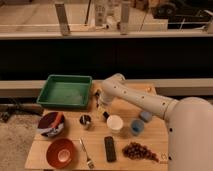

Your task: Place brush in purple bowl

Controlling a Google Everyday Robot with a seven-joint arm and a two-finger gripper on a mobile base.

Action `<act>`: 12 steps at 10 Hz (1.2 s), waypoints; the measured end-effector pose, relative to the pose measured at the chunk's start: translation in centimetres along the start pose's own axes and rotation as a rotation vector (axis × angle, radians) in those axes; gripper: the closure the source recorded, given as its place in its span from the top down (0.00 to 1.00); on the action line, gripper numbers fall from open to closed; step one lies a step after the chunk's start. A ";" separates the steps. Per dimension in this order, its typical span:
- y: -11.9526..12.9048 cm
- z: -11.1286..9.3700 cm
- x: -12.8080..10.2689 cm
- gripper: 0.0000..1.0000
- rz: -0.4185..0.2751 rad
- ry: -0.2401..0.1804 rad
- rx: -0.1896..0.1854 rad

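The purple bowl [48, 126] sits at the table's left edge, below the green tray, with a reddish-orange item [58, 119] lying in it. My gripper [101, 106] points down over the middle of the table, right of the tray's near right corner. A small dark thing [105, 115] shows just under the gripper, next to the white cup; it looks like the brush. I cannot tell whether it is held or lying on the table. The gripper is well to the right of the purple bowl.
A green tray [65, 92] stands at the back left. A small metal cup [85, 120], a white cup [115, 123] and two blue cups [136, 126] stand mid-table. An orange bowl [61, 152], fork [86, 151], black remote [110, 148] and grapes [138, 150] line the front edge.
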 end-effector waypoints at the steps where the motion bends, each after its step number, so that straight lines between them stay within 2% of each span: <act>1: -0.1 0.2 0.2 0.80 0.005 -0.005 -0.005; 6: 0.2 2.3 1.0 0.78 -0.016 -0.005 0.007; 8: 0.2 2.5 1.4 0.63 -0.019 -0.010 0.011; 9: 0.2 2.6 1.7 0.49 -0.020 -0.017 0.010; 10: 0.2 2.7 1.8 0.41 -0.021 -0.019 0.008; 12: 0.2 2.9 1.8 0.19 -0.019 -0.025 0.003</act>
